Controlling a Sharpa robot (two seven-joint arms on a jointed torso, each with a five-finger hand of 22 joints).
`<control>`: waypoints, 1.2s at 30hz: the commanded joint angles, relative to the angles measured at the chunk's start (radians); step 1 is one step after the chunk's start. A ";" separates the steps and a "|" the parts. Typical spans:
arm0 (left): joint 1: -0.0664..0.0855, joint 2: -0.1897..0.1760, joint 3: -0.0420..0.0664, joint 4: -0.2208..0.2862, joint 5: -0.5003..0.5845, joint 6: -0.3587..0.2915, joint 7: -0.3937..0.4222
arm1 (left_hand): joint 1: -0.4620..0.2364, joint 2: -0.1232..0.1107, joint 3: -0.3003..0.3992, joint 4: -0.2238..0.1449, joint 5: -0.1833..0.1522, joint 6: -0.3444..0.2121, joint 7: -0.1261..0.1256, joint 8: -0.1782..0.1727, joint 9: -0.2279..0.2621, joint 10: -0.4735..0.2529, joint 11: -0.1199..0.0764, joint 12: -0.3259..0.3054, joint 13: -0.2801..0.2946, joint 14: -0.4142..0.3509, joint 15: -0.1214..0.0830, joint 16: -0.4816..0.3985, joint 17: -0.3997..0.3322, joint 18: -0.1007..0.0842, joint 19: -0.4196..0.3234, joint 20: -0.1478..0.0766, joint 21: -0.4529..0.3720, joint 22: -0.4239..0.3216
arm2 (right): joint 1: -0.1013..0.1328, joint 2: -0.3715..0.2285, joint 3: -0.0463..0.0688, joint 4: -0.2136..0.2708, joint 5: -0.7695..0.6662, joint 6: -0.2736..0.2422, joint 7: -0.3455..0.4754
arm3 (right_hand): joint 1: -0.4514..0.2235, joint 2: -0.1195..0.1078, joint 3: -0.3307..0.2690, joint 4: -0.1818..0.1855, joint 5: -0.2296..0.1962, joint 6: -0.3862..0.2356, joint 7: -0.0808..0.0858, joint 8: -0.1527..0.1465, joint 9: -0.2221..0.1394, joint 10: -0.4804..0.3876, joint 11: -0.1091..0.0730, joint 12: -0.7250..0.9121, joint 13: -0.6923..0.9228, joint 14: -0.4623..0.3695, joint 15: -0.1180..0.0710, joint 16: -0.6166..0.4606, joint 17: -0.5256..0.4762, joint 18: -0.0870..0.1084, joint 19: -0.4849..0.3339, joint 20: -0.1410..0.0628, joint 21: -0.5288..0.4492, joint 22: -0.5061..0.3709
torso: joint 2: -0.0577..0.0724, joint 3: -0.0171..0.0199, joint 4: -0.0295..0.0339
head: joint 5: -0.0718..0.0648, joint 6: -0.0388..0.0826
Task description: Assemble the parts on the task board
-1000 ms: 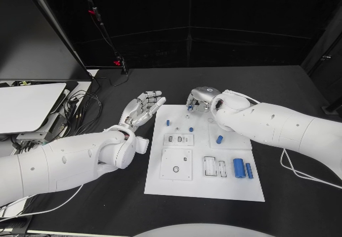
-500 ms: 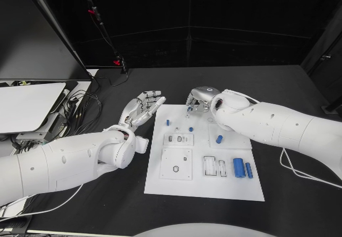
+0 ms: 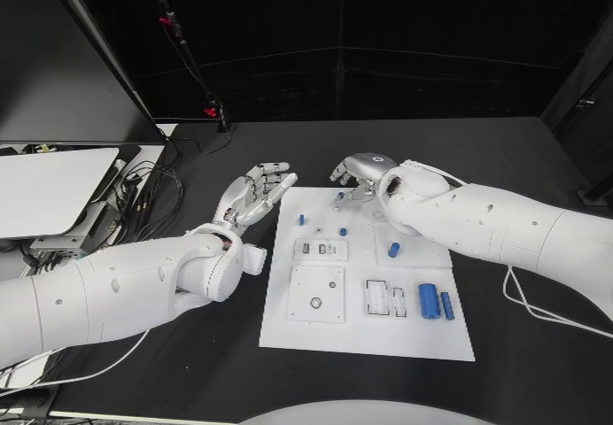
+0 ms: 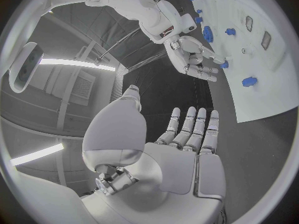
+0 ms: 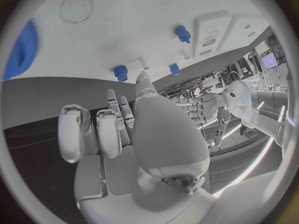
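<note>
Spanning the middle of the black table (image 3: 511,159), the white board (image 3: 364,332) lies flat between the two arms. On its near right part a fat blue cylinder (image 3: 428,300) lies just beside a thinner blue one (image 3: 447,305), both next to a rectangular slot (image 3: 376,297). Further up, a short blue piece (image 3: 393,250) lies tilted on a raised square plate, and toward the far left part of the board a small blue peg (image 3: 301,219) stands, with another tiny blue peg (image 3: 343,233) near it.

The left hand (image 3: 259,192) hovers off the board's far left corner, palm facing inward, holding nothing, its fingers (image 4: 194,127) straight and close side by side (the thumb stands apart).

The right hand (image 3: 361,177) hangs over the board's far edge. From its wrist camera the fingers (image 5: 99,129) are loosely curled, with nothing seen between them; a blue gear (image 5: 24,49) lies on the board ahead of them, apart from the fingertips. From the left wrist camera a small blue piece (image 4: 224,64) sits just by those fingertips; whether they touch it I cannot tell.
</note>
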 commanded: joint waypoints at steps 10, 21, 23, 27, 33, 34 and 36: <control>0.001 0.002 0.000 -0.006 -0.006 0.008 0.285 | 0.004 0.012 0.005 -0.001 0.004 0.003 0.165 0.005 -0.002 -0.005 0.001 0.006 -0.001 -0.001 0.006 0.004 -0.001 0.017 -0.008 0.002 0.006 0.002 | 0.012 -0.180 0.001 0.198 0.446 -0.201 0.134 | -0.034 0.025 0.017 0.002 0.004 0.003 0.075 -0.001 -0.001 0.142 -0.031 0.098 0.031 0.030 -0.017 -0.022 -0.050 0.030 -0.038 -0.015 -0.034 -0.017 | -0.003 -0.0026 -0.0013 | -0.021 0.007; 0.001 0.004 -0.002 -0.006 -0.006 0.010 0.288 | 0.006 0.018 0.008 -0.001 0.004 0.003 0.165 0.006 -0.004 -0.005 0.001 0.008 -0.001 -0.001 0.007 0.005 -0.001 0.017 -0.008 0.003 0.008 0.003 | 0.042 -0.398 0.001 0.364 0.558 -0.128 0.222 | -0.100 -0.014 -0.004 0.002 -0.005 -0.114 -0.016 0.054 0.010 0.115 -0.107 0.609 0.401 -0.033 -0.077 -0.042 -0.055 0.085 -0.286 -0.070 -0.242 -0.285 | -0.009 -0.0097 -0.0053 | -0.054 0.011; 0.001 0.005 -0.003 -0.006 -0.006 0.010 0.288 | 0.006 0.019 0.009 -0.001 0.004 0.003 0.165 0.007 -0.004 -0.005 0.001 0.008 -0.001 -0.001 0.007 0.005 -0.001 0.017 -0.008 0.003 0.008 0.003 | 0.044 -0.421 0.001 0.372 0.525 -0.123 0.221 | -0.139 -0.045 0.011 0.001 0.007 -0.135 -0.041 0.079 0.012 0.110 -0.120 1.002 0.802 -0.056 -0.077 -0.030 -0.031 0.082 -0.343 -0.063 -0.288 -0.327 | -0.009 -0.0089 -0.0046 | -0.064 0.015; 0.001 0.006 -0.004 -0.006 -0.006 0.012 0.290 | 0.006 0.020 0.009 -0.001 0.004 0.003 0.165 0.007 -0.005 -0.005 0.001 0.009 -0.001 -0.001 0.007 0.005 -0.001 0.017 -0.008 0.003 0.008 0.003 | 0.045 -0.454 0.000 0.379 0.486 -0.097 0.204 | -0.256 -0.104 -0.005 0.009 0.078 -0.171 -0.040 0.143 0.021 0.348 -0.101 1.423 1.325 0.047 -0.054 0.057 0.236 0.085 -0.372 -0.067 -0.280 -0.294 | -0.008 -0.0074 -0.0034 | -0.083 0.020; 0.001 0.007 -0.005 -0.005 -0.006 0.012 0.289 | 0.008 0.024 0.011 -0.001 0.004 0.004 0.165 0.008 -0.006 -0.004 0.001 0.010 -0.001 -0.001 0.007 0.006 -0.001 0.017 -0.008 0.004 0.009 0.003 | 0.044 -0.475 -0.001 0.366 0.398 -0.054 0.140 | -0.283 -0.093 -0.045 0.010 0.239 -0.220 -0.044 0.309 0.065 0.597 -0.075 1.504 1.506 0.106 -0.025 0.075 0.332 -0.005 -0.013 -0.047 0.019 0.135 | -0.008 -0.0078 -0.0028 | -0.100 0.023; 0.001 0.007 -0.005 -0.004 -0.006 0.012 0.289 | 0.008 0.024 0.011 -0.001 0.004 0.004 0.165 0.008 -0.006 -0.004 0.001 0.010 -0.001 -0.001 0.007 0.006 -0.001 0.017 -0.008 0.004 0.009 0.003 | 0.044 -0.475 -0.002 0.362 0.388 -0.051 0.132 | -0.282 -0.090 -0.042 0.010 0.250 -0.233 -0.025 0.338 0.074 0.597 -0.079 1.504 1.506 0.106 -0.028 0.075 0.332 -0.023 0.073 -0.047 0.064 0.208 | -0.008 -0.0076 -0.0025 | -0.103 0.024; 0.001 0.008 -0.005 -0.004 -0.006 0.013 0.289 | 0.008 0.024 0.011 -0.001 0.004 0.004 0.165 0.008 -0.006 -0.004 0.001 0.010 -0.001 -0.001 0.007 0.006 -0.001 0.017 -0.008 0.004 0.009 0.003 | 0.043 -0.472 -0.002 0.353 0.364 -0.045 0.112 | -0.272 -0.085 -0.036 0.008 0.282 -0.253 0.010 0.381 0.089 0.597 -0.086 1.504 1.506 0.106 -0.036 0.075 0.332 -0.038 0.142 -0.045 0.094 0.263 | -0.007 -0.0073 -0.0033 | -0.111 0.025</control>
